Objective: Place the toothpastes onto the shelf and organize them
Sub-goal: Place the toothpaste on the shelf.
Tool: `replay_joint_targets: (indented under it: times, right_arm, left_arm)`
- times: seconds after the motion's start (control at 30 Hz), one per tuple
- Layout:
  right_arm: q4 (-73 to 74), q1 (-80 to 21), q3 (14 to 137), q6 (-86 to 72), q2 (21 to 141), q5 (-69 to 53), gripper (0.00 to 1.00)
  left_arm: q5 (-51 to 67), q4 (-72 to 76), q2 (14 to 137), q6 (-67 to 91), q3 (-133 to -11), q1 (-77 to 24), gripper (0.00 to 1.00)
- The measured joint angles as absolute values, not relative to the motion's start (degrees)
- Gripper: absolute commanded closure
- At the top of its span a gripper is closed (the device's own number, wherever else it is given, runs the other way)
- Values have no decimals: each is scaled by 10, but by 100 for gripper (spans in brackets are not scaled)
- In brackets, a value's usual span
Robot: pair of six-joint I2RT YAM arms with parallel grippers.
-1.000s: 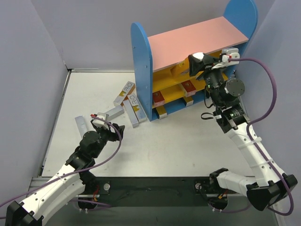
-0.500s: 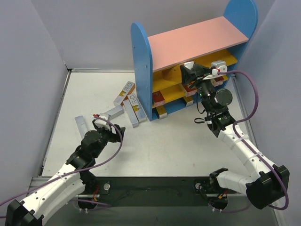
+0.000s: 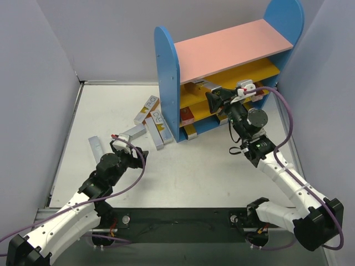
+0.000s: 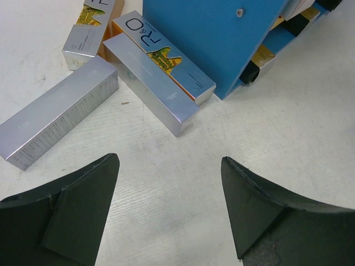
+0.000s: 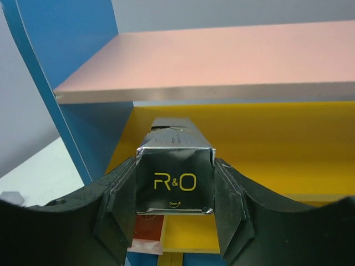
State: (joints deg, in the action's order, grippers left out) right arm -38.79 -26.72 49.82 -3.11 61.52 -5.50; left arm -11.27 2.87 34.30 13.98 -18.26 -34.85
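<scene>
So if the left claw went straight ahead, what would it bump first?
Probably the silver toothpaste box lying just ahead of the open left gripper, before the shelf's blue side panel; depth is unclear.

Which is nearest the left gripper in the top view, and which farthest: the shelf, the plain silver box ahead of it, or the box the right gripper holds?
1. Plain silver box, just ahead of the left gripper.
2. Shelf, farther ahead and right.
3. Held box, in the right gripper at the shelf front, far right.

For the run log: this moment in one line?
right gripper: shut on toothpaste box, at shelf | left gripper: open, short of loose boxes
</scene>
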Motion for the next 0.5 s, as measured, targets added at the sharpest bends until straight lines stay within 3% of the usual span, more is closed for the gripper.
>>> replay_joint_targets:
  times: [0.5]
  right_arm:
    - [-305,-267,526,-29,717,-99,62]
  left_arm:
    - [-116,31,327,143,-183,-348,15]
